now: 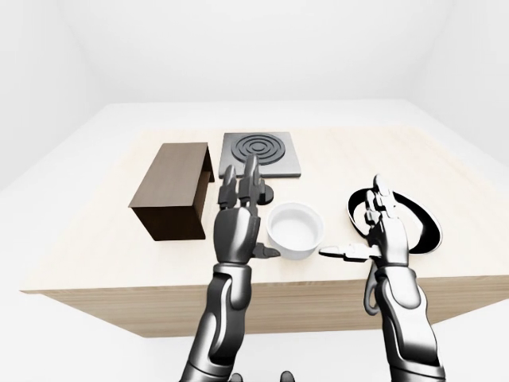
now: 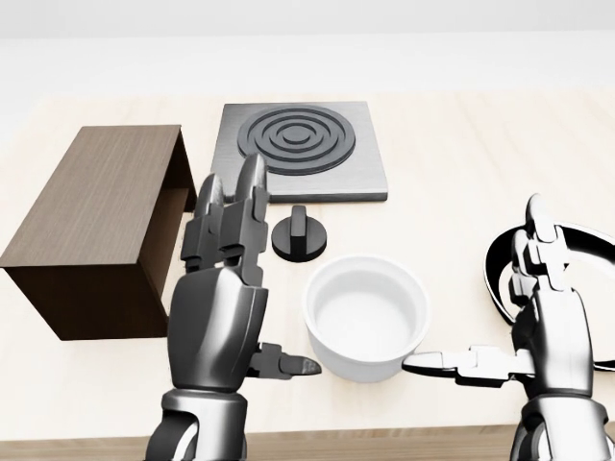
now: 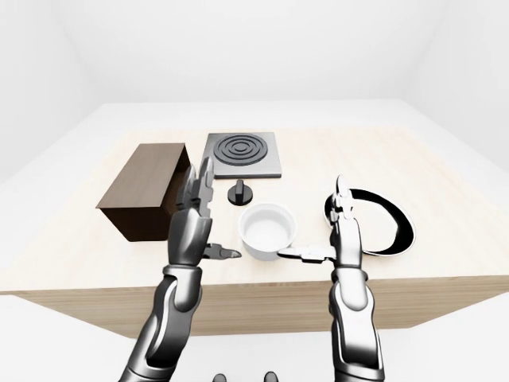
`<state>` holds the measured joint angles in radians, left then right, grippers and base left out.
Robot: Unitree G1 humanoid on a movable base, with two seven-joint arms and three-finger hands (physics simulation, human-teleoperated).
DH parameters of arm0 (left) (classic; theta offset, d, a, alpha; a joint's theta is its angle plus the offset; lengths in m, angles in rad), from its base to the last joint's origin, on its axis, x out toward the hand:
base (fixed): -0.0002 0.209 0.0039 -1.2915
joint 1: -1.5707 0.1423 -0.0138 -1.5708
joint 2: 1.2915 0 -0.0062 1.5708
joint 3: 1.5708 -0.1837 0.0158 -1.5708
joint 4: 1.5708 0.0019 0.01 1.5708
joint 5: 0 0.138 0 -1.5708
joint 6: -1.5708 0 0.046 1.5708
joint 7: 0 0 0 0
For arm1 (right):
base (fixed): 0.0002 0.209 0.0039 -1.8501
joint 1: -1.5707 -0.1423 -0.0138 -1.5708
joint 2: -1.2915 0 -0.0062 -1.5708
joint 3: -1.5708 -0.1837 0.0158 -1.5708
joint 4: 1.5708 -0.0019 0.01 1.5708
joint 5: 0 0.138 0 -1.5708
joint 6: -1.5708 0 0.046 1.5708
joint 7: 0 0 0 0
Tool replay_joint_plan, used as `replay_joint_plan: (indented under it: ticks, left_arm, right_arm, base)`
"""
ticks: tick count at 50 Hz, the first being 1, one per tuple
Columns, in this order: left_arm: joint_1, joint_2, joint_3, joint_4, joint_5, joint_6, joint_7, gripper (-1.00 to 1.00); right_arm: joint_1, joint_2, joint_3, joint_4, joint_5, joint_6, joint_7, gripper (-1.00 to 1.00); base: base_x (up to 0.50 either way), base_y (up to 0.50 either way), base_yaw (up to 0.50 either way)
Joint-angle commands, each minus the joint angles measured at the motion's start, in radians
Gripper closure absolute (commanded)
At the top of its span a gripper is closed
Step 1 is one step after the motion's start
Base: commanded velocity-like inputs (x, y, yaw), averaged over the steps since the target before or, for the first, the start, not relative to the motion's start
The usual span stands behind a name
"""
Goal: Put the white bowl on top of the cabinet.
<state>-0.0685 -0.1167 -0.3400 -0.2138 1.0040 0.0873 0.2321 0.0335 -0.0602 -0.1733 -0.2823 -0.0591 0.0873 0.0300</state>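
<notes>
Flanking the white bowl [image 2: 366, 315] at lower centre of the head view, both hands are hovering with fingers spread, gripping nothing. Left hand [image 2: 223, 305] is sitting just left of it, right hand [image 2: 538, 331] right, thumb tip nearly touching the rim. Cabinet [image 2: 96, 226] is lying left on the bench [image 2: 461, 163].

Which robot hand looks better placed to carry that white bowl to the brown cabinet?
Probably the left robot hand: it stands open between the white bowl and the cabinet, on the cabinet's side. The right robot hand, also open, is on the bowl's far side.
</notes>
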Motion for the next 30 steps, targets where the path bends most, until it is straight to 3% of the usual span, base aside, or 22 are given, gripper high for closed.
replay_joint_plan:
  ticks: [1,11,14,20,23,30]
  left_arm:
    - [0.001,-0.033,-0.070,-0.074,0.162,0.000,-0.067,-1.00]
    - [0.073,-0.028,-0.172,-0.091,0.246,0.000,-0.111,-1.00]
    - [0.070,-0.045,-0.193,-0.117,0.280,0.000,-0.144,-1.00]
    - [0.113,-0.053,-0.289,-0.176,0.346,0.000,-0.177,-1.00]
    - [0.126,-0.042,-0.318,-0.158,0.375,0.000,-0.158,-1.00]
    - [0.085,-0.057,-0.291,-0.071,0.387,0.000,-0.108,-1.00]
  right_arm:
    - [0.003,-0.005,-0.030,-0.039,0.024,0.000,0.009,-1.00]
    - [0.002,-0.013,-0.065,-0.073,0.058,0.000,0.015,-1.00]
    - [-0.008,-0.014,-0.068,-0.059,0.059,0.000,0.012,-1.00]
    - [-0.038,-0.031,-0.086,-0.025,0.078,0.000,0.003,-1.00]
    - [-0.039,-0.037,-0.091,-0.028,0.089,0.000,0.001,-1.00]
    - [-0.029,-0.037,-0.100,-0.055,0.098,0.000,0.006,-1.00]
  base:
    - [0.00,0.00,0.00]
    - [0.00,0.00,0.00]
    - [0.00,0.00,0.00]
    - [0.00,0.00,0.00]
    - [0.00,0.00,0.00]
    - [0.00,0.00,0.00]
